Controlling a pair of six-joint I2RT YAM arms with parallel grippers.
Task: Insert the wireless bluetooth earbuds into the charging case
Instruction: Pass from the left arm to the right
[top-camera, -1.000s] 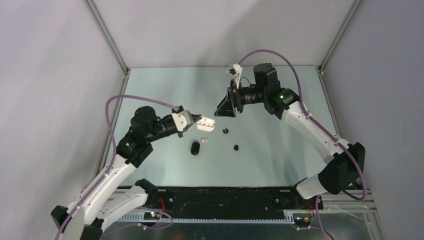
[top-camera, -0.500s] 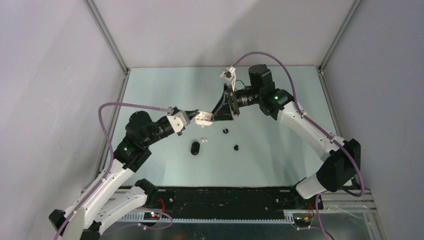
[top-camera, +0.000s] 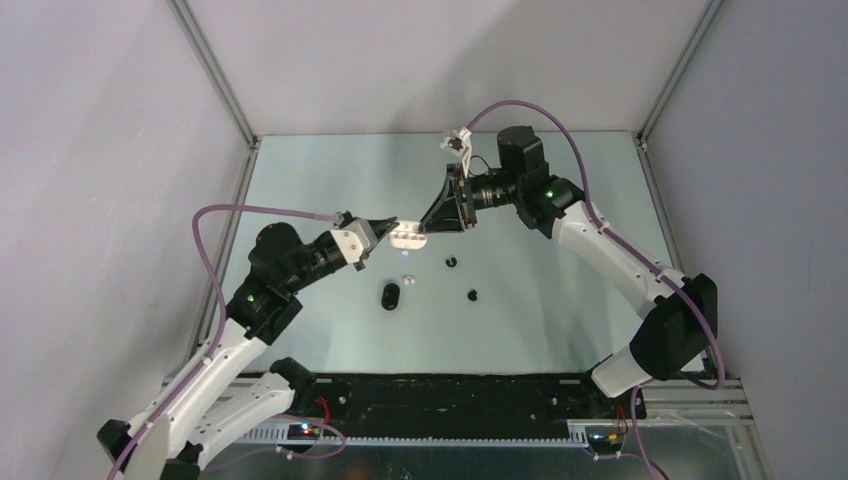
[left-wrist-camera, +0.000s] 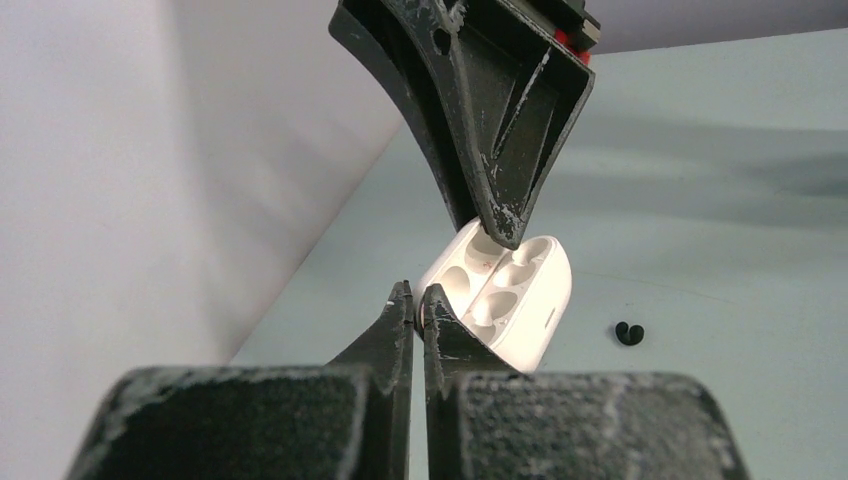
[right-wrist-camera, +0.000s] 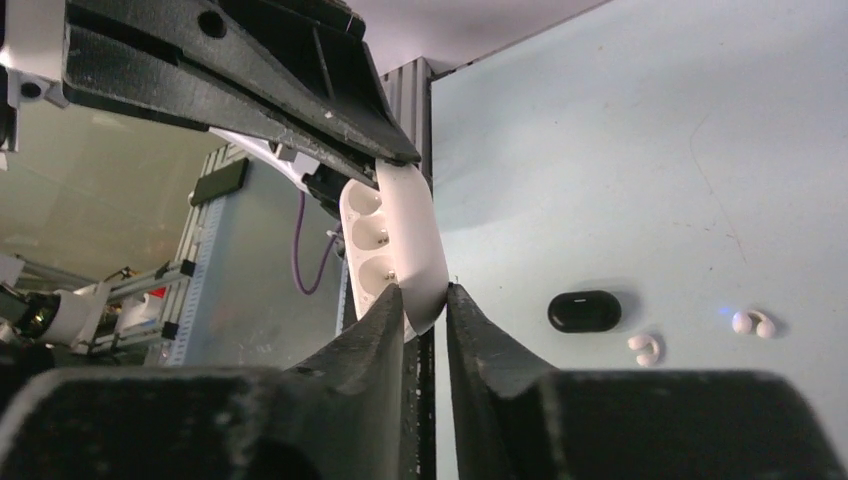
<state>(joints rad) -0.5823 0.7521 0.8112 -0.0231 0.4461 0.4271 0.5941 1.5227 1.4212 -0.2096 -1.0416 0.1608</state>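
Black charging case (top-camera: 390, 295): glossy oval, closed, flat on the tabletop (top-camera: 540, 320). My left jaws and right jaws each pinch the opened white case (top-camera: 407, 236) aloft.

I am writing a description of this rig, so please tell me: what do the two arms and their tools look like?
The left arm and the right arm have white links and black joints, each with a green light. A purple cable loops along each. The left tool and the right tool are black, scuffed and pointed.
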